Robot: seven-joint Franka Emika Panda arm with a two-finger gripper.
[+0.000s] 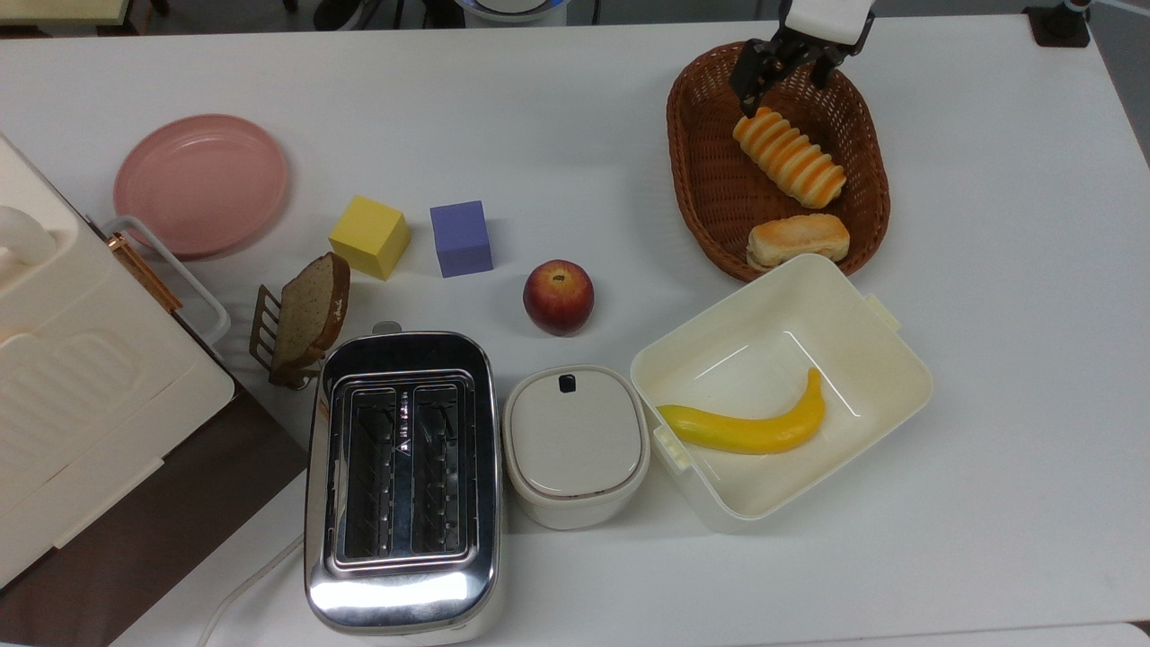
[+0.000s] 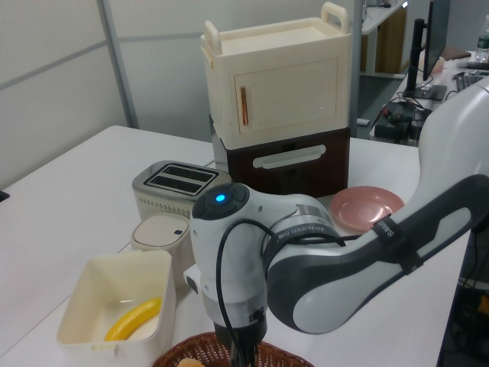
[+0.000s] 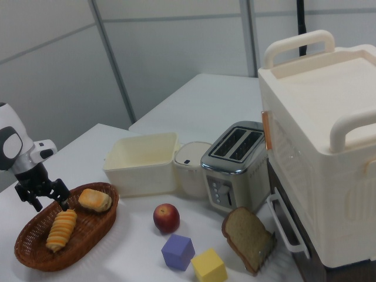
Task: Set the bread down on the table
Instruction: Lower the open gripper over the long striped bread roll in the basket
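White table (image 1: 1015,377) beneath grey panelled walls, cream cabinet (image 3: 320,147) at one end, striped bread (image 1: 789,157) lying in the wicker basket (image 1: 696,180) beside a golden bun (image 1: 798,239), gripper (image 1: 780,88) over the bread's end, jaws spread, holding nothing.

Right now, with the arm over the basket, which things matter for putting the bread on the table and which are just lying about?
Part of the job:
bread, lying in the basket
table
gripper, open, above the bread's end

Just lying about:
bun
apple
banana
yellow cube
purple cube
toast slice
pink plate
toaster
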